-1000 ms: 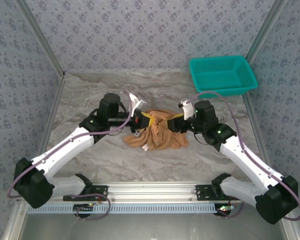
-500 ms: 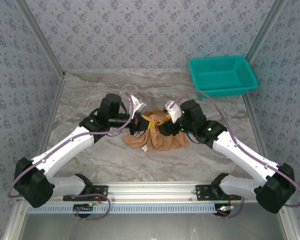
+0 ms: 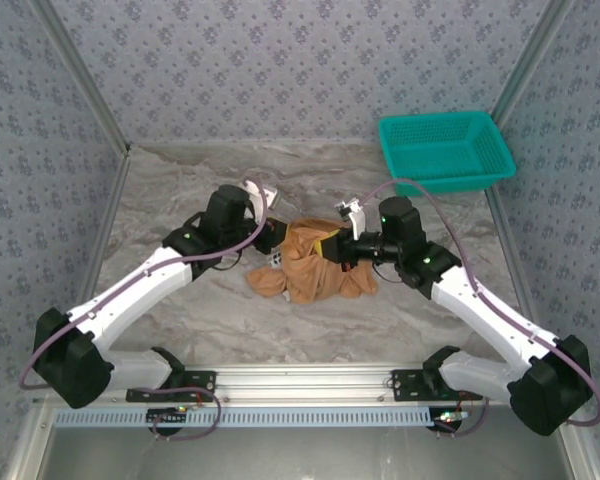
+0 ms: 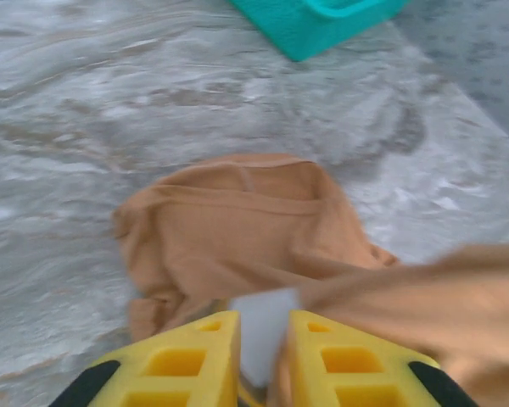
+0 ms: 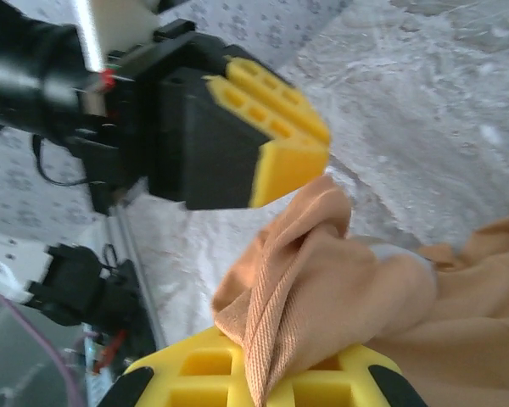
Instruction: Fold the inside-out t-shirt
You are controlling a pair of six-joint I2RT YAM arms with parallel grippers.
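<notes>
The inside-out t-shirt [image 3: 315, 272] is an orange-tan bundle, crumpled on the marble table between the two arms. My right gripper [image 3: 338, 248] is shut on a ribbed hem fold of the t-shirt [image 5: 339, 288], and that fold rises out of the right gripper [image 5: 267, 360]. My left gripper [image 3: 273, 240] sits at the cloth's left edge. Its yellow jaws stand slightly apart. The white label [image 4: 259, 339] lies in the gap of the left gripper [image 4: 265, 315]. A blurred strip of the t-shirt [image 4: 229, 220] runs off to the right. The left gripper [image 5: 288, 148] faces the held fold closely.
A teal mesh basket [image 3: 445, 150] stands at the back right of the table [image 3: 180, 200], and its corner [image 4: 322, 21] shows in the left wrist view. Patterned walls close in the back and both sides. A metal rail [image 3: 310, 410] runs along the near edge.
My right gripper moved in toward the bundle and shut on a fold of the t-shirt. My left gripper's jaws parted slightly and it drew back a little to the left.
</notes>
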